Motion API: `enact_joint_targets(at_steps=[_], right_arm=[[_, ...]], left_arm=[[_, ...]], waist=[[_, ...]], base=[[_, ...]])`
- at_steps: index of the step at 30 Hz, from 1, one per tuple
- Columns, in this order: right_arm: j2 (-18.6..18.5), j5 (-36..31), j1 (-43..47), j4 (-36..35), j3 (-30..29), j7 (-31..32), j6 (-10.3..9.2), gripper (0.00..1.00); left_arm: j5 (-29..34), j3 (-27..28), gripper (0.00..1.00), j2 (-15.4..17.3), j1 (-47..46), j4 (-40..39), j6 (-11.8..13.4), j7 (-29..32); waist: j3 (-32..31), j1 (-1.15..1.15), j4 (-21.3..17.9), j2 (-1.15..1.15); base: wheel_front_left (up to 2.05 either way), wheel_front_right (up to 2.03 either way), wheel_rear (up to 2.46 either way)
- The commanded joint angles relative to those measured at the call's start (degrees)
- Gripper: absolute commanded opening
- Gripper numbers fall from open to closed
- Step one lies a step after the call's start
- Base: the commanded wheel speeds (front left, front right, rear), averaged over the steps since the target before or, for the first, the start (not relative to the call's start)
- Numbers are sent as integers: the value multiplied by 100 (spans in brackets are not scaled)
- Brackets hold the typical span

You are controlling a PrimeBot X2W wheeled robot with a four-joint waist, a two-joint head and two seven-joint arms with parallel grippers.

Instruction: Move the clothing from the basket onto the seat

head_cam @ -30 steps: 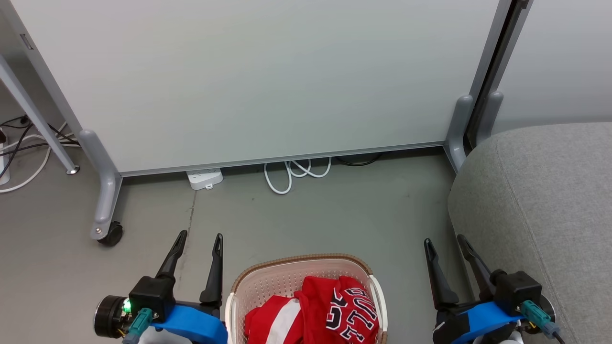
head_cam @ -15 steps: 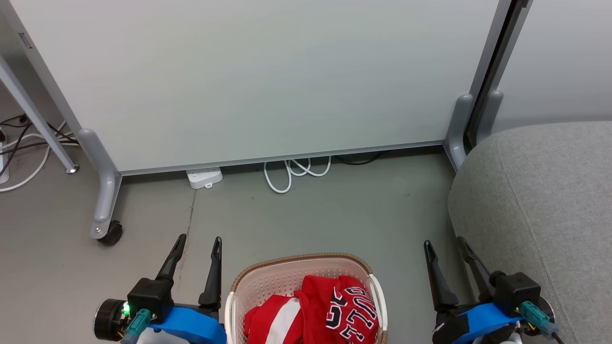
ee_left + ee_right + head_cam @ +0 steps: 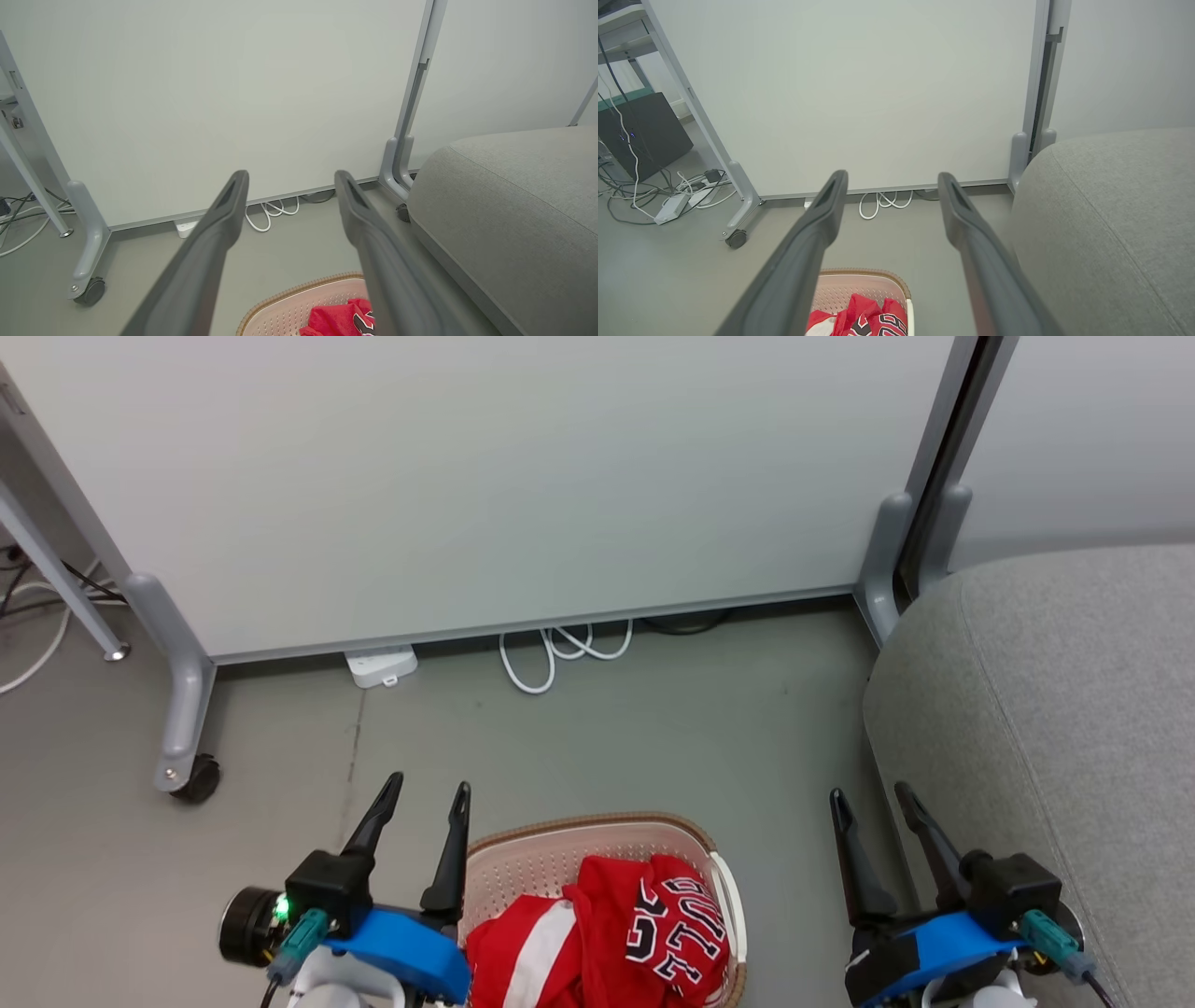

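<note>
Left pincer (image 3: 429,782) and right pincer (image 3: 869,791) stand wide open, empty; the clothing (image 3: 597,933) lies at four o'clock from the left, the nearer.

Bare floor (image 3: 607,747) lay open beyond the basket (image 3: 597,821), whose top stood uncovered over the clothing (image 3: 597,933). The seat (image 3: 1055,728) walled off the right. The partition panel (image 3: 485,485), its castor foot (image 3: 185,709) and loose cables (image 3: 537,692) closed the far side.

Clothing (image 3: 597,933) lies in the basket (image 3: 537,868) at bottom centre; the seat (image 3: 1055,709) stands at right, a panel (image 3: 485,485) across the top.
</note>
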Motion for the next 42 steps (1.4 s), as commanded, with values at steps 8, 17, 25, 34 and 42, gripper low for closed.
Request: enact_joint_targets(at_steps=[8, 17, 25, 34, 42], right_arm=[[-83, -8, -346, -126, -89, -8, 0, 100], [-115, 41, -862, -272, -165, -8, -1, 100], [-67, 93, -1319, -434, -219, -8, -1, 100], [-15, 149, -1830, -579, -136, -8, -1, 100], [18, 194, -2170, -685, -96, -8, -1, 100]], left_arm=[[63, -377, 100, 24, -797, 493, -175, -18], [167, -904, 100, 24, -1758, 1341, -343, -17], [119, -1510, 100, 26, -2410, 2169, -407, -18], [-135, -2269, 100, 26, -2997, 3090, -432, -18], [-555, -2921, 100, 29, -3432, 3823, -435, -17]], waist=[[623, 0, -328, 0], [1407, 0, -659, 0], [2093, 0, -883, 0], [2897, 0, -1122, 0], [3512, 0, -1301, 0]], base=[[0, 0, 0], [0, 0, 0], [0, 0, 0], [0, 0, 0], [0, 0, 0]])
